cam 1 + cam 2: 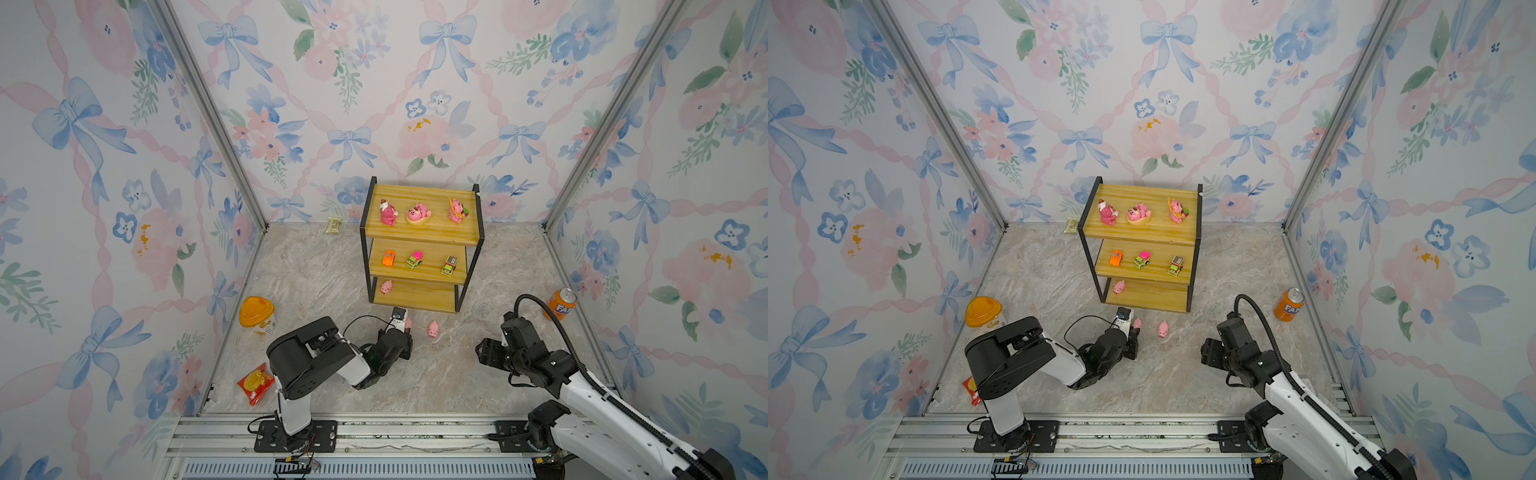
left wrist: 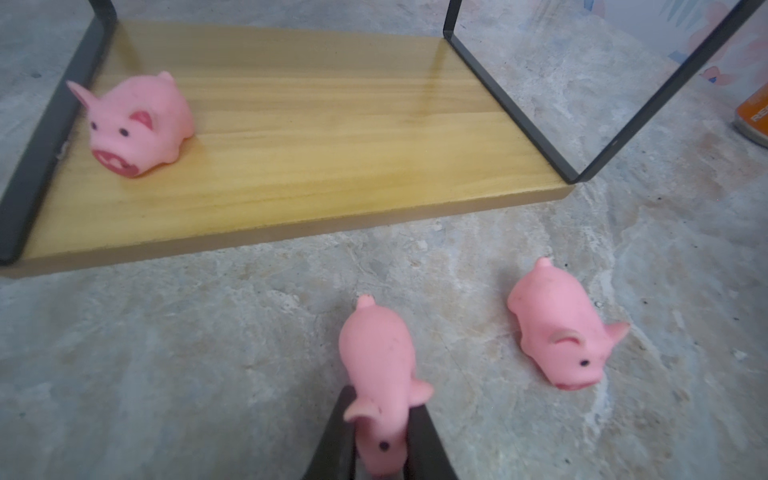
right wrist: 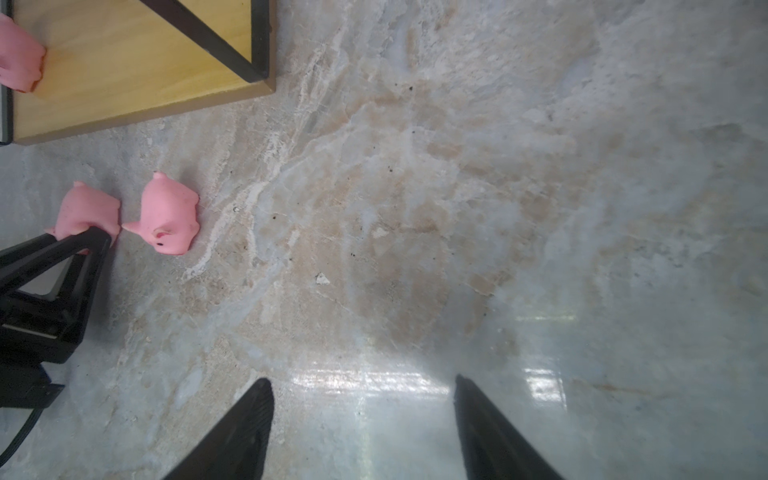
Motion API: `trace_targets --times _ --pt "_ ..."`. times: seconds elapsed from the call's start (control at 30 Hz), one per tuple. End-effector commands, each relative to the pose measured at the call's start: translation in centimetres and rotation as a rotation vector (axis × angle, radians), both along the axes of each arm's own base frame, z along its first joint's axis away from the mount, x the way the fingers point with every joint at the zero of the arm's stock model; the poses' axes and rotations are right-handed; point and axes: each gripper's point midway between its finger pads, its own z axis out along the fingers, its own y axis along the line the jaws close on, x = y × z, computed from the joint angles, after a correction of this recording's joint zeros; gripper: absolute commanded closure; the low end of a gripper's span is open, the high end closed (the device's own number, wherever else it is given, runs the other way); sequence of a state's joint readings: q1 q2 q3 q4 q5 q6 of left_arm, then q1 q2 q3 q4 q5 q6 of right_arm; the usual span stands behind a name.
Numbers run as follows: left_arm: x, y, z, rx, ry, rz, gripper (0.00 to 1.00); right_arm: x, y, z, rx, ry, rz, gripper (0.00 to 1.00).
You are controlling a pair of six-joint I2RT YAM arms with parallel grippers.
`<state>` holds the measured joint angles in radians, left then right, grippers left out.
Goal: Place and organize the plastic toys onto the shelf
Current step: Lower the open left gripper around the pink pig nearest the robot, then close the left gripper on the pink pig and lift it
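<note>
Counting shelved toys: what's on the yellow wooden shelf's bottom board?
One pale pink plastic pig, at its left end, nothing else visible. In both top views the middle board covers its rear part.

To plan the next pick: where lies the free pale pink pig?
In a top view the free pale pink pig lies on the marble table, before the yellow wooden shelf, right of the gripped pig in the left gripper.

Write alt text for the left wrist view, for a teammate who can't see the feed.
The left gripper is shut on the head of a pink toy pig, just in front of the shelf's bottom board. A second pig sits loose on the marble tabletop beside it, not touching, and a third pig stands on the board near the black frame.
</note>
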<state>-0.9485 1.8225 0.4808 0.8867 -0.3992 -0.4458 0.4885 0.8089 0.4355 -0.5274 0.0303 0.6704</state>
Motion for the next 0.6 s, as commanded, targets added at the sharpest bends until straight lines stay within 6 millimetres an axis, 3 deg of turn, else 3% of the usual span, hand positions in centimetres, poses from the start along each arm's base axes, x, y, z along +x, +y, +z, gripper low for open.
trace_targets --times 0.0,0.23,0.57 --pt "0.0 1.2 -0.1 0.039 -0.011 0.019 0.86 -0.3 0.0 -0.2 -0.002 0.006 -0.001 0.29" --pt "0.0 0.1 1.9 0.037 -0.062 -0.045 0.86 -0.2 0.0 -0.2 0.0 0.005 -0.003 0.29" --pt "2.3 -0.9 4.4 0.045 -0.142 -0.05 0.84 -0.4 0.0 -0.2 -0.003 0.006 -0.001 0.29"
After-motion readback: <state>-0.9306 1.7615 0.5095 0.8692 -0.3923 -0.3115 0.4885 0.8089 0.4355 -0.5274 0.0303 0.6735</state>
